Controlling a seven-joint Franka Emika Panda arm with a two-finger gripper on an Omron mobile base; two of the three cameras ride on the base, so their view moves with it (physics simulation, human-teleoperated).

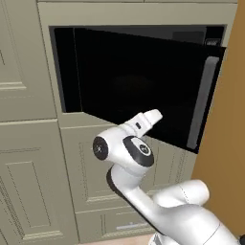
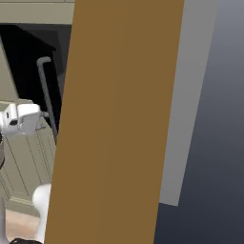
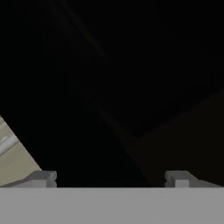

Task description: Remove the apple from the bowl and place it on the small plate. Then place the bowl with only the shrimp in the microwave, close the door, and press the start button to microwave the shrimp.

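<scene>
I am viewing the large black built-in microwave (image 1: 139,72), framed by beige cabinetry, with its black glass door (image 1: 143,91) standing partly swung out from the opening. The door's long vertical grey bar handle (image 1: 203,103) is running top to bottom along the free edge, so its long axis is upright.

I am holding the fingers (image 3: 112,178) apart at wide spread with nothing between them; in the hand view the two grey tips are showing well separated against dark glass. The hand (image 1: 143,122) is sitting low in front of the door face, pointing up and forward at it. From the fingers, the door panel is lying directly ahead and close; I cannot tell whether they are touching it. The handle is lying ahead, above and toward the far free edge.

I am judging the step in hand as closing the door: the coming move calls for a push on the panel toward the cavity.

The bowl, apple, shrimp and plate are not discernible; the cavity is too dark. No brands, labels or writing are readable.
</scene>
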